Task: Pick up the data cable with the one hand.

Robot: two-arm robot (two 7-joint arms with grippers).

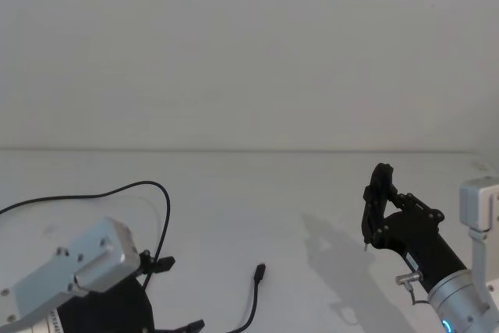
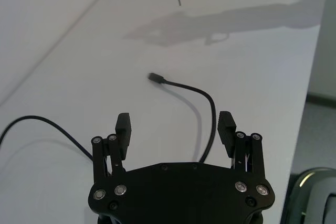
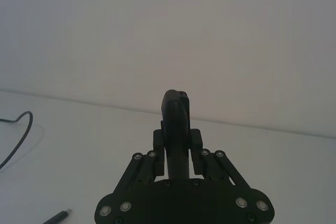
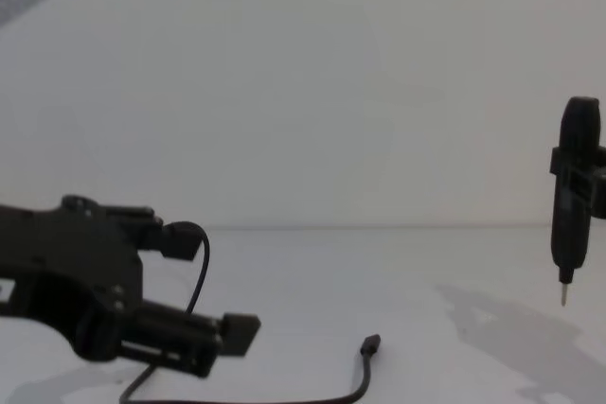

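Note:
The data cable (image 1: 255, 299) is a thin black cord lying on the white table, with its small flat plug (image 1: 260, 272) pointing away from me. It loops back behind my left arm (image 1: 125, 188). My left gripper (image 1: 181, 294) hovers open just short of the plug, low over the table. In the left wrist view the data cable (image 2: 205, 97) curves in between the spread fingers of the left gripper (image 2: 174, 121), close to one pad, and the plug (image 2: 154, 77) lies beyond them. My right gripper (image 1: 380, 196) stands off to the right, shut on a narrow upright black tool (image 4: 574, 205) with a pin tip.
The white table (image 1: 312, 185) runs back to a plain white wall. The tool's pin tip (image 2: 179, 1) hangs above the table, well beyond the plug. The pale housing of my right arm stands at the right edge.

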